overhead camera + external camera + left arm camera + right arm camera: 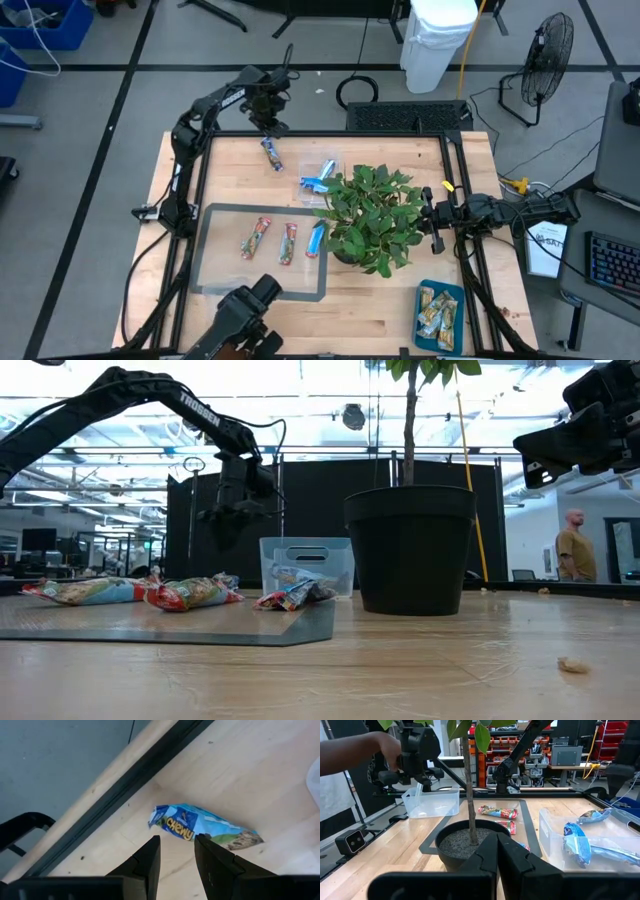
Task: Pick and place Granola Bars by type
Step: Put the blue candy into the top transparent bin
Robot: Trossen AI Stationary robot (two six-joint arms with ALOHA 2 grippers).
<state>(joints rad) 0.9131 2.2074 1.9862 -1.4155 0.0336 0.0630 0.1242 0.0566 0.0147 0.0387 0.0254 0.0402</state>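
A blue-wrapped granola bar (pixel 205 826) lies flat on the wood near the table's far edge (pixel 272 152). My left gripper (pixel 176 845) hangs above it, pointing down, open, with nothing between its fingers; the low view shows it (pixel 232 510) clear of the table. Three more bars, two red-and-tan (pixel 256 238) (pixel 288 243) and one blue (pixel 317 238), lie on the grey mat (pixel 215 250). My right gripper (pixel 497 851) waits shut at the table's right side (pixel 430 215), level, facing the plant.
A potted plant (pixel 370 215) stands mid-table beside the mat. A clear tub (pixel 322 178) holds blue bars behind it. A teal tray (pixel 455 295) at the near right holds green-and-beige bars.
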